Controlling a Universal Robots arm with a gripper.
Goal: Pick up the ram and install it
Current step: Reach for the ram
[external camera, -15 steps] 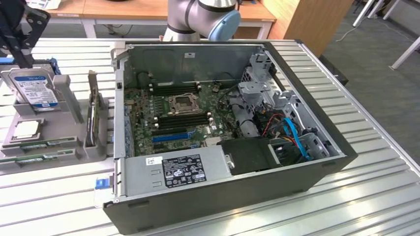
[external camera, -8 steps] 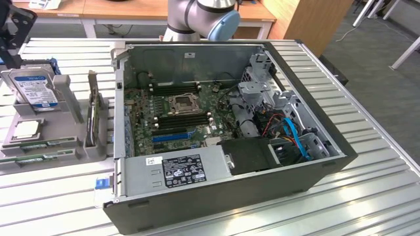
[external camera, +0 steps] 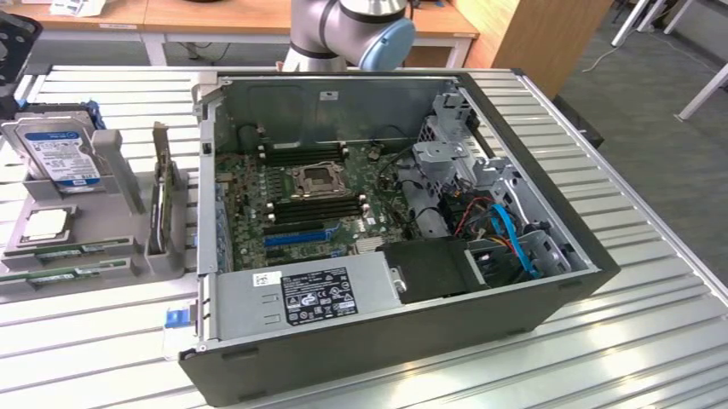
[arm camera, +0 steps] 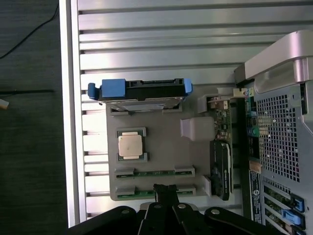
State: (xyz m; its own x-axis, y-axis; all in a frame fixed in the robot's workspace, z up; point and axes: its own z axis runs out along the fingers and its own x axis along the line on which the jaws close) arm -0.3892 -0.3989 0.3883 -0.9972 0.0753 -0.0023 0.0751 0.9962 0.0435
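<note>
Two ram sticks lie side by side in the grooves of a grey holder. They are thin green strips with small chips. My gripper hovers above the holder with its black fingers shut on nothing, the tips over the outer stick. In the exterior view the same sticks lie at the holder's front left, and the black end of my arm hangs at that view's left edge. The open computer case lies on its side, with the motherboard's memory slots beside the processor socket.
The holder also carries a hard drive with blue rails, a processor chip and an upright green expansion card. Inside the case are a power supply, blue slots and cables. All rests on a slatted metal table.
</note>
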